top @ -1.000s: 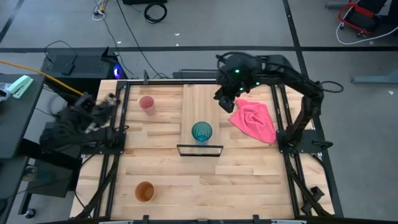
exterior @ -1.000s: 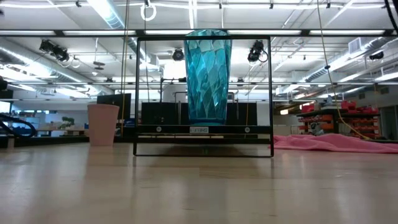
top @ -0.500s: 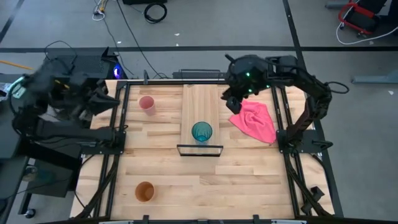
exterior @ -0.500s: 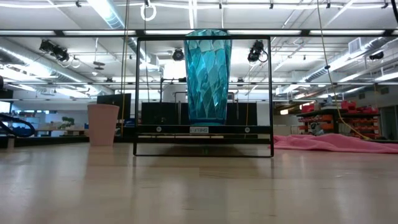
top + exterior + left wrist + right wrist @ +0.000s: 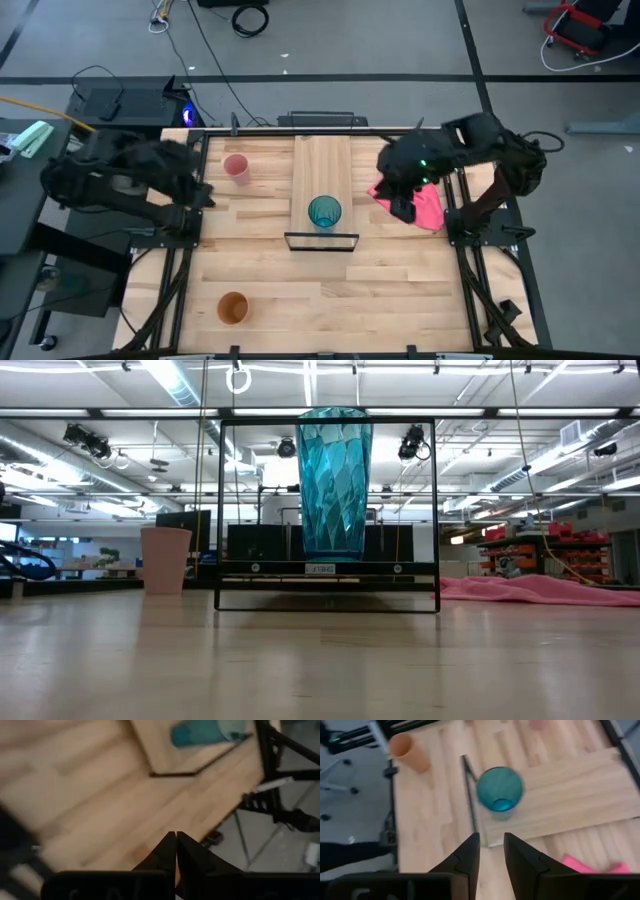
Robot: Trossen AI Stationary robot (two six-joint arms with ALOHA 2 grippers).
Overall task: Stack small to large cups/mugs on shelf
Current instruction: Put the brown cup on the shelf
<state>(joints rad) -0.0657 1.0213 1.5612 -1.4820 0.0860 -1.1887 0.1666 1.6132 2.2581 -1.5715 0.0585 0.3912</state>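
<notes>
The teal cup (image 5: 324, 212) stands upright on the light-wood shelf (image 5: 322, 160), near the end with the black frame (image 5: 328, 575). The pink cup (image 5: 236, 167) stands on the tabletop left of the shelf. The orange cup (image 5: 232, 308) stands near the table's near left corner. My right gripper (image 5: 491, 840) hangs open above the pink cloth (image 5: 425, 205), right of the shelf, and holds nothing. My left gripper (image 5: 176, 837) is shut and empty, high over the table's left edge (image 5: 198, 192).
The pink cloth (image 5: 540, 590) lies crumpled on the table right of the shelf. Black frame rails run along the table's left side (image 5: 185, 230) and right side (image 5: 455, 225). Bare tabletop lies between the shelf's framed end and the near edge.
My right gripper has swung from above the shelf's far end toward the table's right and near edges, and is now over the pink cloth. My left arm has come down beside the table's left edge, its gripper turning toward the table. The cups have stayed in place.
</notes>
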